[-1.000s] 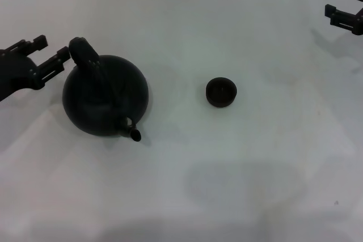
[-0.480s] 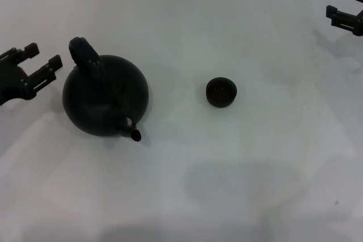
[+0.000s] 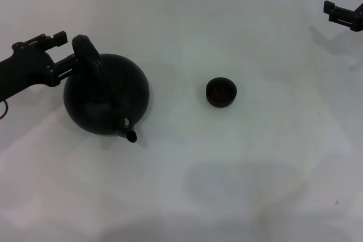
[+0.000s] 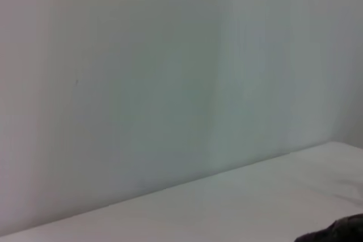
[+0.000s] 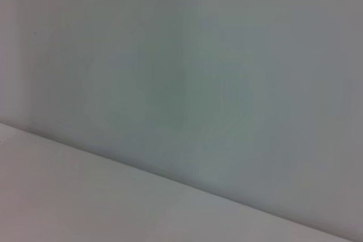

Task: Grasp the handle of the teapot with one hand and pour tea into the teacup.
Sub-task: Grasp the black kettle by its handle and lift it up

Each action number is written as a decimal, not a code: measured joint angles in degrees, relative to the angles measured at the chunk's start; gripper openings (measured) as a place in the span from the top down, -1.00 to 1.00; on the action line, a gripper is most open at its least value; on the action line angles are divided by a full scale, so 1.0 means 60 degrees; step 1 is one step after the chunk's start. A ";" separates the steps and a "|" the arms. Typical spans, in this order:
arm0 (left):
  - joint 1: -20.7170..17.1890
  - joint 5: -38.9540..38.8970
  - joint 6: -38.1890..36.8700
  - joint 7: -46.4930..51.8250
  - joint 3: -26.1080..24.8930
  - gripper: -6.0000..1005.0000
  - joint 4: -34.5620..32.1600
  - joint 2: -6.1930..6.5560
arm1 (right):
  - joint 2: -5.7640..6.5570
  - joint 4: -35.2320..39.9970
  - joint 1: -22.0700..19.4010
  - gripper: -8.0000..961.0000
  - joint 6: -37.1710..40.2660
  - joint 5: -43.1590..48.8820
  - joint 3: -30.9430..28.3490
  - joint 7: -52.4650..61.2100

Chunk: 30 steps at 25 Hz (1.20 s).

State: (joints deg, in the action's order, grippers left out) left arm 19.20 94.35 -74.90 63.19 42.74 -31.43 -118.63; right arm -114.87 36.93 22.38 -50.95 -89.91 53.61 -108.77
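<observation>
White table. Teapot left, spout facing near; teacup at middle, well apart. Left gripper fingers spread around handle, ready to squeeze. Right gripper far right, idle, spread.

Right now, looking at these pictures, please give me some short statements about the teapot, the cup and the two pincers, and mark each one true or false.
1. The left pincer is at the handle of the teapot, with one finger on each side of it. True.
2. The teacup stands on the robot's left side of the teapot. False: it stands to the right of the teapot, apart from it.
3. The spout points toward the near edge of the table. True.
4. The right pincer holds the teacup. False: it is far off at the right edge of the head view, holding nothing.
5. The teapot is tipped over the teacup. False: it sits upright on the table.
</observation>
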 joint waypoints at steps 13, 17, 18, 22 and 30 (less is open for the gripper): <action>0.0399 0.0232 0.1062 0.0454 0.0020 -0.01 0.0041 0.0033 | -0.0012 -0.0091 0.0006 -0.73 0.0026 -0.0030 -0.0014 -0.0043; 0.0428 0.0367 0.1263 0.0510 0.0022 0.16 0.0003 0.0035 | -0.0014 -0.0091 0.0017 -0.72 0.0027 -0.0031 -0.0015 -0.0046; 0.0438 0.0370 0.1328 0.0511 0.0020 0.24 0.0001 0.0034 | -0.0014 -0.0091 0.0018 -0.72 0.0026 -0.0031 -0.0015 -0.0046; 0.0548 0.0558 0.1589 0.0601 0.0011 0.49 0.0033 0.0036 | -0.0014 -0.0090 0.0022 -0.72 0.0025 -0.0031 -0.0015 -0.0039; 0.0623 0.0901 0.2000 0.1042 0.0023 0.66 0.0061 0.0012 | -0.0015 -0.0090 0.0035 -0.72 0.0023 -0.0031 -0.0015 -0.0016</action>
State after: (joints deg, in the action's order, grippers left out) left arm 22.94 99.76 -62.90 69.45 42.88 -31.06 -118.56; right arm -114.96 36.38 22.59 -50.81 -90.09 53.52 -108.87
